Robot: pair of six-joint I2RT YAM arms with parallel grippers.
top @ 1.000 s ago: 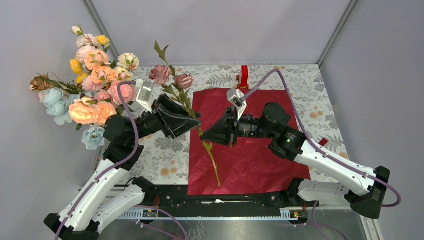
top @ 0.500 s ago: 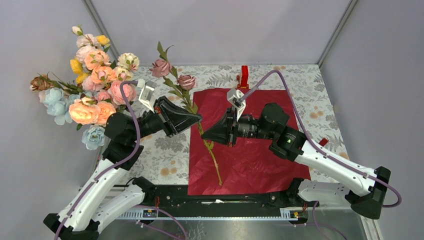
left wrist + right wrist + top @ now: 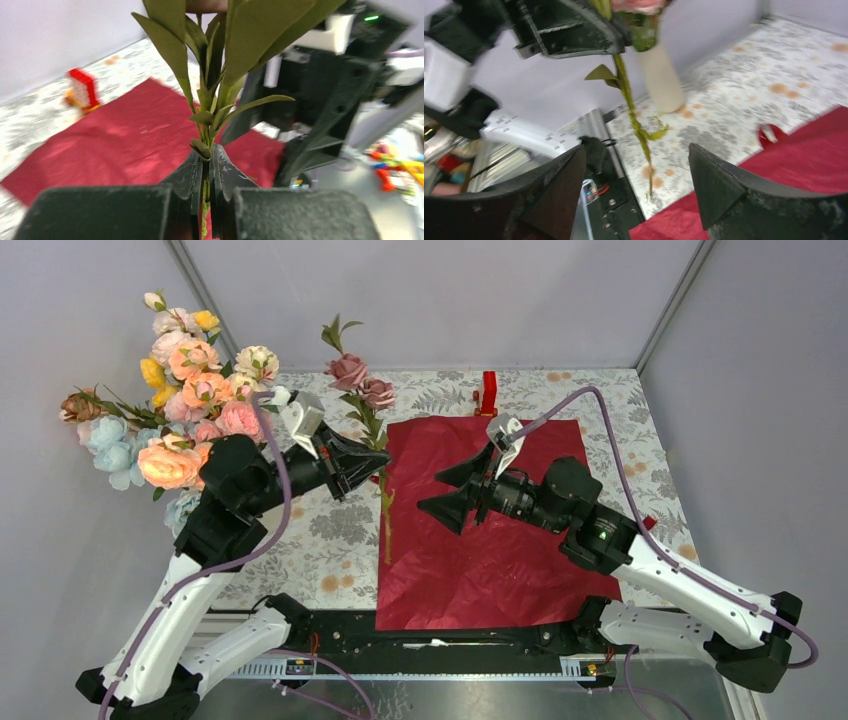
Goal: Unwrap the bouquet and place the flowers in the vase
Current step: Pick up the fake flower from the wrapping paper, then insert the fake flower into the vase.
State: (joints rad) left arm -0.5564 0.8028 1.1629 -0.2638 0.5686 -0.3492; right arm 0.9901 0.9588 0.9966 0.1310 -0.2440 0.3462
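Right end effector [image 3: 432, 492] released and withdrew, left end effector [image 3: 378, 464] clamps pink-bloomed, green-stemmed flowers [image 3: 347, 370] upright

No lettering, label, brand, number or sign is legible in any of the views.
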